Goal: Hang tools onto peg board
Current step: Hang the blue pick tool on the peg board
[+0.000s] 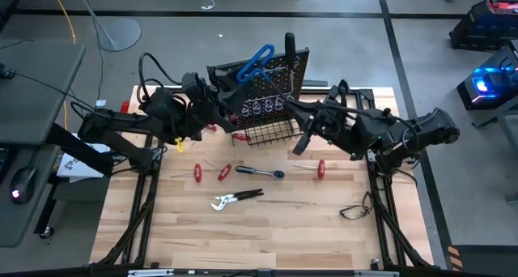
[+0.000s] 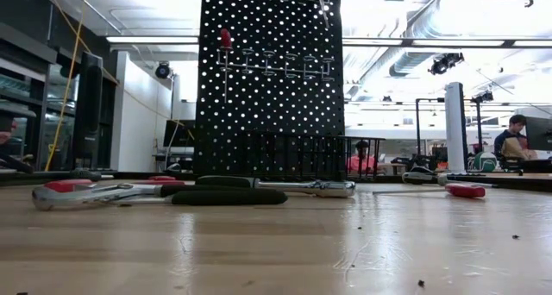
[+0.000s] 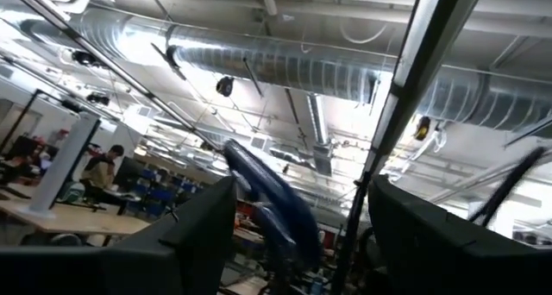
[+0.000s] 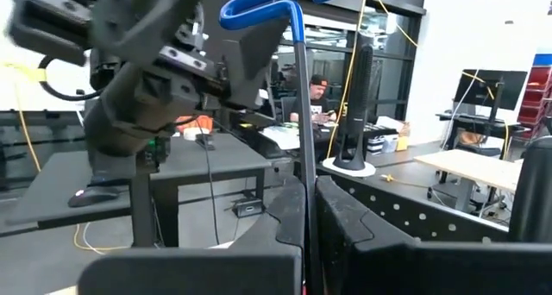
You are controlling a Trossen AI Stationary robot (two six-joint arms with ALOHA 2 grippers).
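Overhead, the peg board point(image 2: 267, 97) stands upright at the back of the wooden table point(image 1: 267, 228), black and perforated, with a wire basket point(image 1: 267, 133) along its foot. Both arms crowd its top, one from each side. The low view shows its face: a row of metal rings and one red-handled screwdriver point(image 2: 225, 39) already hanging at upper left. The wrist views show the grips. The left gripper point(image 3: 302, 191) is spread wide, and the looped handle of one blue T-shaped hex key point(image 4: 300, 114) lies between its fingers point(image 3: 207, 235) without filling the gap. From the right gripper point(image 4: 312, 196) the key's thin shaft rises straight ahead to the left gripper above it — whether the right one is pinching it I cannot tell. On the boards below and in front of both grippers I count three red-handled screwdrivers point(image 1: 197, 172), one black-handled wrench point(image 1: 259, 172) with a silver head, and one pair of silver pliers point(image 1: 235, 199). There is also a fourth red handle point(image 1: 240, 136) beside the basket, under the left gripper's side.
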